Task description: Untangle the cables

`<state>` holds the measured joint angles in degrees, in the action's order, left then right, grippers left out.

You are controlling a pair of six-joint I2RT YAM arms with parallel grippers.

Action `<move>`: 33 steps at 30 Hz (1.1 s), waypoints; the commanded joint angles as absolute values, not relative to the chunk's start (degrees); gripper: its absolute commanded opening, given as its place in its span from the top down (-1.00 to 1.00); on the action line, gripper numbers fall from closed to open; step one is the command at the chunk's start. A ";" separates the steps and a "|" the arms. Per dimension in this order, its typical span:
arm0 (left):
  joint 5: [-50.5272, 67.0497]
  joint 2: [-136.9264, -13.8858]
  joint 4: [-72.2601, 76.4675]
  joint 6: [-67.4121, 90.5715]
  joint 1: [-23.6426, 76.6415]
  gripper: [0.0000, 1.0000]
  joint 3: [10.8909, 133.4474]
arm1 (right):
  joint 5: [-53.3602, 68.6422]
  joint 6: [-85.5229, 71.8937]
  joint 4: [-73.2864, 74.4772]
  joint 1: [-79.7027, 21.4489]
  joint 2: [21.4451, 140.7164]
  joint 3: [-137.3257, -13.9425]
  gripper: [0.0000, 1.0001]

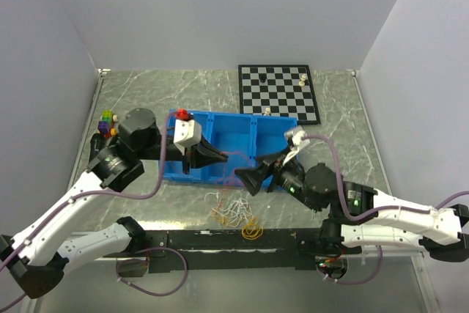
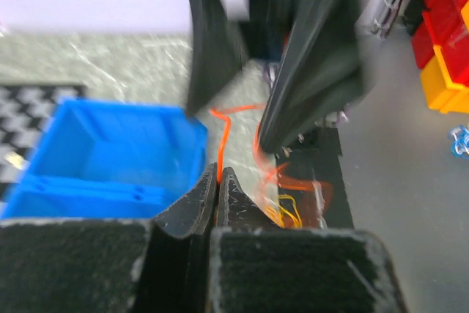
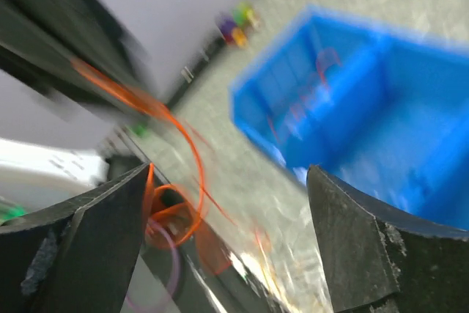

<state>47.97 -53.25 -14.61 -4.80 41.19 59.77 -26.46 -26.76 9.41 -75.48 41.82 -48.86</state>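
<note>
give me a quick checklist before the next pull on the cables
1. left gripper shut on the orange cable: ok, pinched at the tips.
2. right gripper open for a second grasp: ok, wide apart.
3. orange cable inside the right gripper's opening: ok, it loops between the fingers.
4. orange cable free of the clump: cannot tell.
5. clump outside the blue bin: ok, it lies in front of it.

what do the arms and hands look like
Both the left arm and right arm have white links and round black joints. A purple hose loops along each. The left hand and right hand have black tapering fingers with rough dark pads. The left one has a white block behind it.
</note>
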 commanded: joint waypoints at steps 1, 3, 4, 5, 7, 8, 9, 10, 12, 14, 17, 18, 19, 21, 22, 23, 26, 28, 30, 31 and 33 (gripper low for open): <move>47.99 -50.72 -19.85 -8.26 40.78 0.98 66.70 | -28.39 -37.25 15.64 -75.85 36.13 -38.35 -0.84; 48.16 -50.19 -20.65 -8.00 40.87 0.98 68.37 | -26.64 -40.85 15.04 -75.85 34.64 -32.81 -0.85; 48.08 -50.01 -20.92 -7.82 40.78 0.98 69.07 | -25.67 -42.09 14.33 -75.94 34.72 -29.74 -0.87; 48.08 -49.84 -21.09 -7.56 40.69 0.98 69.69 | -24.71 -43.40 13.63 -75.94 35.41 -27.97 -0.87; 48.43 -49.57 -21.27 -7.30 40.78 0.98 70.83 | -23.39 -44.64 11.79 -76.37 38.48 -26.46 -0.88; 48.69 -49.57 -21.18 -7.12 40.69 0.98 71.01 | -22.94 -44.74 10.73 -76.55 40.58 -26.37 -0.89; 49.04 -49.48 -21.18 -7.03 40.78 0.98 71.45 | -22.94 -44.65 9.59 -76.90 42.69 -26.63 -0.89; 49.30 -49.48 -21.09 -6.60 40.69 0.98 71.80 | -23.20 -44.47 8.80 -77.08 45.24 -27.33 -0.89; 49.83 -49.39 -20.83 -5.72 40.61 0.98 72.07 | -23.47 -43.95 6.95 -77.17 49.72 -28.73 -0.89; 50.10 -49.13 -20.57 -5.10 40.61 0.98 72.25 | -22.59 -43.07 4.06 -77.17 53.68 -29.53 -0.87; 49.75 -48.96 -20.92 -5.10 40.34 0.98 73.21 | -20.40 -42.54 0.36 -77.25 58.96 -29.27 -0.81; 49.57 -48.96 -21.09 -5.36 40.34 0.98 73.73 | -19.61 -42.71 -2.78 -77.34 61.06 -28.83 -0.76; 48.96 -48.87 -21.27 -5.71 40.43 0.98 74.18 | -18.99 -42.98 -3.94 -77.34 62.48 -28.48 -0.71; 46.94 -48.87 -21.18 -6.76 40.34 0.98 75.75 | -18.11 -43.85 -5.09 -77.43 65.46 -28.13 -0.50; 45.72 -48.95 -21.18 -7.90 40.25 0.98 76.81 | -18.02 -44.29 -5.53 -77.52 66.52 -27.95 -0.34; 44.14 -49.13 -21.01 -8.78 40.25 0.98 78.12 | -17.67 -44.82 -6.06 -77.61 67.58 -27.78 -0.21; 38.08 -49.83 -19.26 -10.89 40.25 0.98 82.69 | -17.23 -46.05 -7.12 -78.05 70.04 -26.81 0.12; 33.16 -50.71 -18.46 -12.65 40.08 0.98 86.03 | -16.96 -46.93 -7.73 -78.48 71.27 -26.02 0.15; 28.68 -51.32 -17.15 -13.53 39.99 0.98 89.28 | -17.14 -48.07 -8.08 -79.36 71.89 -25.14 0.23; 27.09 -51.68 -16.53 -13.62 39.99 0.99 90.60 | -17.31 -48.77 -8.26 -79.71 71.98 -24.61 0.29; 24.01 -51.94 -15.13 -14.59 40.08 0.98 92.63 | -17.66 -50.00 -8.26 -80.33 72.51 -23.65 0.50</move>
<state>33.67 -51.33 -20.16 -11.66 40.29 87.81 -17.04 -46.59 -5.54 -78.91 71.68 -25.58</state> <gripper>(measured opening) 0.023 0.332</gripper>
